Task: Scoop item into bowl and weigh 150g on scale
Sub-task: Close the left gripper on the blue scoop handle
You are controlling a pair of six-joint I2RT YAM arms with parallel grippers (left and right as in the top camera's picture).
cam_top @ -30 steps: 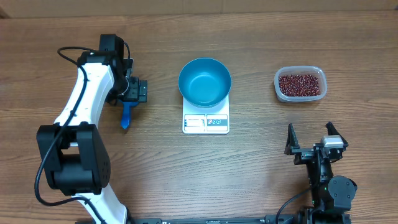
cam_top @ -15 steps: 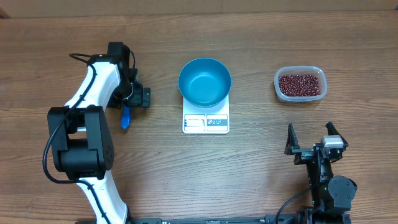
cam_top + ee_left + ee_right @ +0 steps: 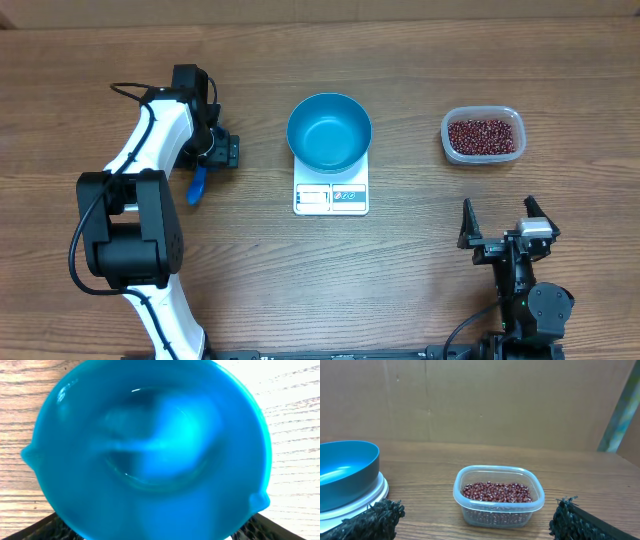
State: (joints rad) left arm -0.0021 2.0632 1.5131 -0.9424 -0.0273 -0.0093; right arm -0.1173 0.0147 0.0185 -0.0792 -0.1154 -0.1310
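Blue bowl (image 3: 329, 130), white scale (image 3: 331, 199), red-brown beans (image 3: 483, 135)

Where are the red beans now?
In the overhead view, the beans lie in a clear tub on the right side, right of the bowl on the scale.

one bowl (image 3: 329, 135), one scale (image 3: 331, 198), one scoop (image 3: 197, 187), one tub (image 3: 483, 160).

Brown wood-grain tabletop (image 3: 400, 290), grain running left to right. White square scale (image 3: 331, 198) sits near centre, display edge toward the near side. Clear plastic tub (image 3: 444, 136) rests well to its right, toward the far side. Small blue scoop (image 3: 198, 186) lies to the scale's left, handle pointing to the near edge. All three stand apart from one another
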